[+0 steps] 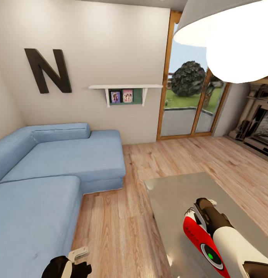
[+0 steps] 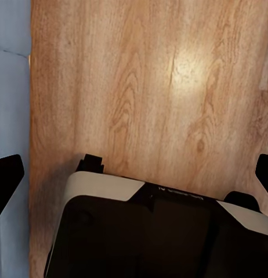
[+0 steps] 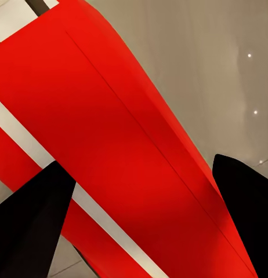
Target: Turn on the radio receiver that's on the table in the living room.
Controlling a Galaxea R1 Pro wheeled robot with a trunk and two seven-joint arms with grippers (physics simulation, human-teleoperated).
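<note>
While the radio [image 1: 201, 241] is held up off the tabletop [image 1: 172, 193] at five o'clock, the right end effector [image 3: 140, 220] grips it, fingers partly closed. Left end effector [image 2: 134, 168] hangs wide open over floor [image 2: 157, 87].

The room is seen from the head camera, high up and angled forward and down over the sofa [image 1: 52, 173], the floor [image 1: 122, 216] and the surface [image 1: 176, 197]. The same plank floor [image 2: 157, 87] is viewed steeply downward by the left wrist camera. The radio receiver [image 3: 111, 133] is framed very closely by the right wrist camera; it and the surface [image 3: 227, 69] are shared with the head view [image 1: 203, 243].
</note>
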